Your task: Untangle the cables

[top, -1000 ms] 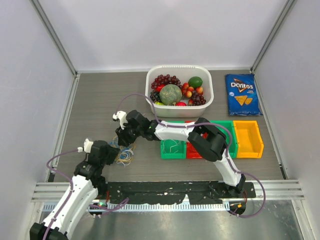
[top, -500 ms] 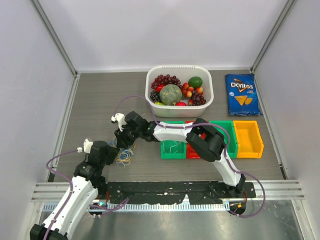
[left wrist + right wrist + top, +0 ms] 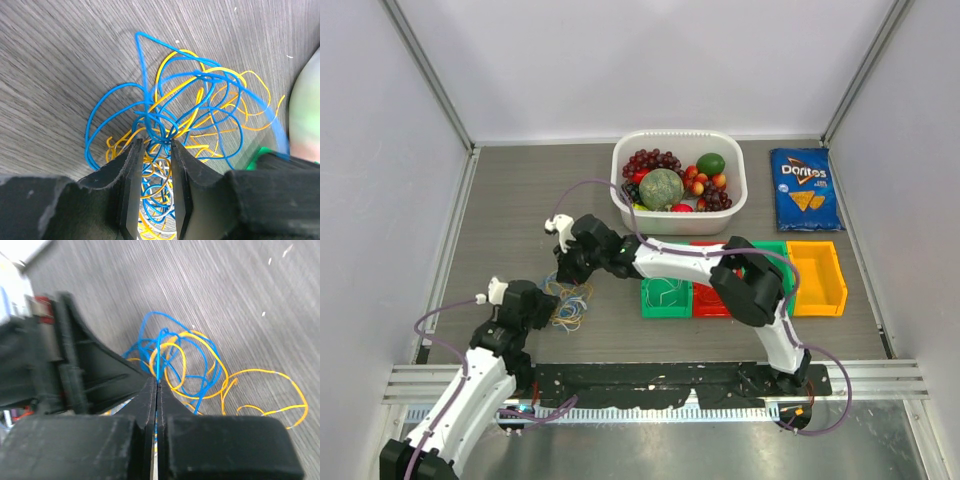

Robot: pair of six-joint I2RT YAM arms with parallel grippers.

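**A:** Overhead first. Where's the tangle?

**B:** The cables (image 3: 572,308) sit in a loose heap on the tabletop (image 3: 520,190), left of the green bin (image 3: 666,315) and towards the near edge. The left tool (image 3: 546,306) is at the heap's left side. The right tool (image 3: 562,280) reaches across from the right and comes down on the far side of the heap.

**A:** And the left wrist view?

**B:** Blue and yellow loops cross over one another, with a little white lower down. That tool's fingers (image 3: 131,185) stand a narrow gap apart, tips at the knot. Strands show through the gap and look pinched.

**A:** Right wrist?

**B:** There the fingers (image 3: 145,405) are pressed flat together, with a blue strand caught at the tip, so it is clamped on the cables. More loops fan out beyond it, and one yellow loop trails off alone to the right.

**A:** So which step is this?

**B:** I'd judge it's the start of teasing a strand out of the knot: one arm has its grip, the other is placed to anchor the heap.

**A:** And next?

**B:** Probably the left tool should keep hold of the clump. Then the right can draw away slowly, watching whether the loop slides free or cinches the knot. If the whole heap drags, let go and grip elsewhere.
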